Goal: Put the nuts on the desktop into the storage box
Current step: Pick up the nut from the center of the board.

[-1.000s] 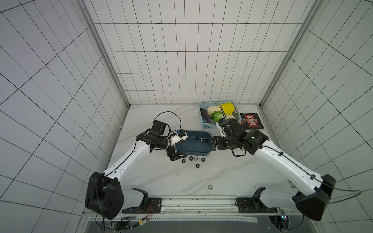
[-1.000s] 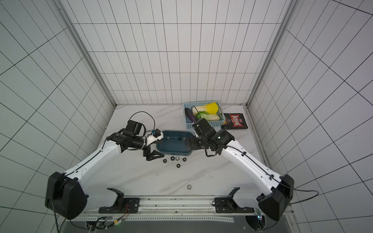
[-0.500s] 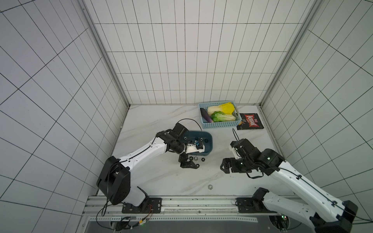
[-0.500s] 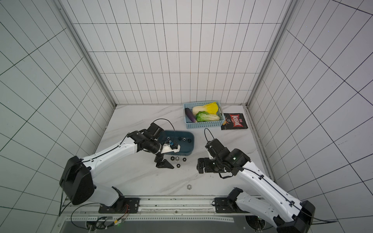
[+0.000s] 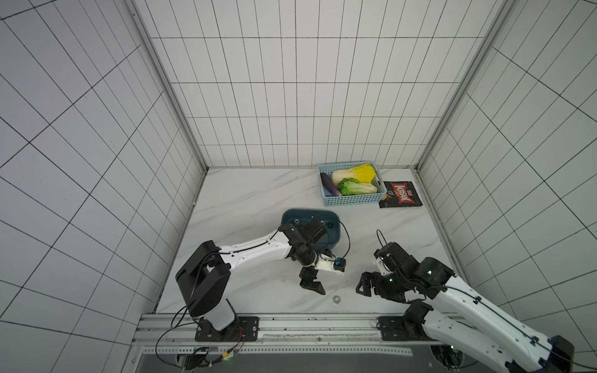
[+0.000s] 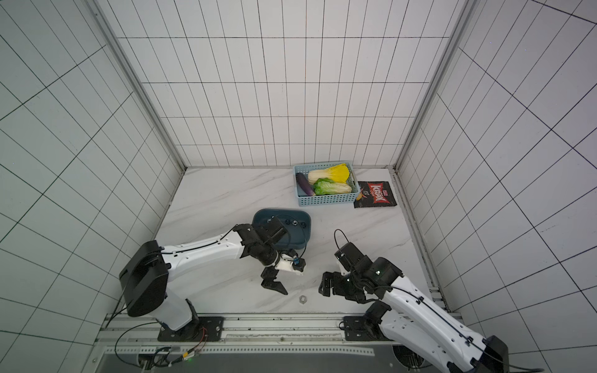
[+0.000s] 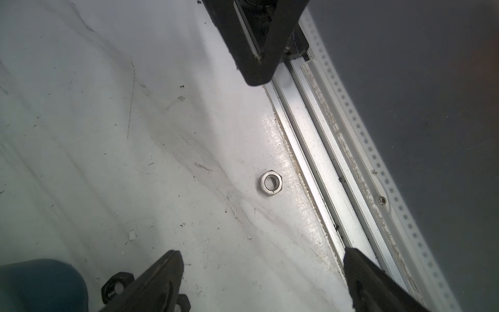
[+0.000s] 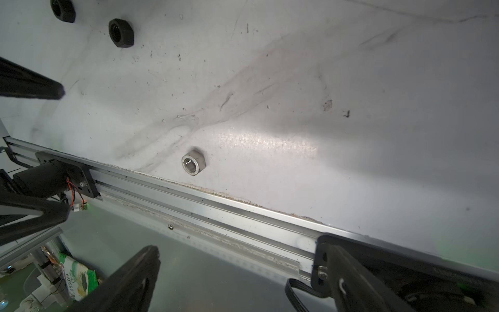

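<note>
One shiny hexagonal silver nut (image 7: 271,185)

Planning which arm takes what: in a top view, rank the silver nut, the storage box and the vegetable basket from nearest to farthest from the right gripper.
From the right gripper, in a top view:
1. The silver nut, on the desktop near its front edge.
2. The storage box, mid-desktop.
3. The basket, far back on the right side.

desktop (image 5: 252,200), storage box (image 5: 332,239), veg basket (image 5: 353,199), snack pkt (image 5: 400,194), silver nut (image 5: 336,299), black nuts (image 8: 121,32)
</note>
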`<state>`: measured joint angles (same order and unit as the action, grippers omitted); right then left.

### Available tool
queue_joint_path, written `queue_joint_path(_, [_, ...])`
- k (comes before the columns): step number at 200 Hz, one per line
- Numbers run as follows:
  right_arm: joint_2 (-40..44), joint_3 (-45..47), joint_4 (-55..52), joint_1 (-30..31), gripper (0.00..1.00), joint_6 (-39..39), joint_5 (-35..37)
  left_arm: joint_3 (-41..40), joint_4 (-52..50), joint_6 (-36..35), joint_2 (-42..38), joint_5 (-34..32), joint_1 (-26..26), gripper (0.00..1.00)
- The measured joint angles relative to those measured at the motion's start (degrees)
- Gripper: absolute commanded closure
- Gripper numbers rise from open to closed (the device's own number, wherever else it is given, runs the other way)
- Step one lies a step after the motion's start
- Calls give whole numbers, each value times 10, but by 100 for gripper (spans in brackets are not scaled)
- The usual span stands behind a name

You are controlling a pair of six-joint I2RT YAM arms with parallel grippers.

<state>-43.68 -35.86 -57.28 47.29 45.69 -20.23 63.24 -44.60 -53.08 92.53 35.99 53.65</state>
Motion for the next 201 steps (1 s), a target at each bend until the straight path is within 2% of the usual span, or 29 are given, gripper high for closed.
queue_joint_path(58, [8,71,66,0,0,28,-46,-27,70,33,17,-61,71,6])
queue_joint_path(149, [32,83,71,-4,0,53,-23,-30,101,61,83,-155,128,31])
queue_joint_path(201, [38,85,60,-8,0,56,-4,-25,101,65,104,-202,153,34])
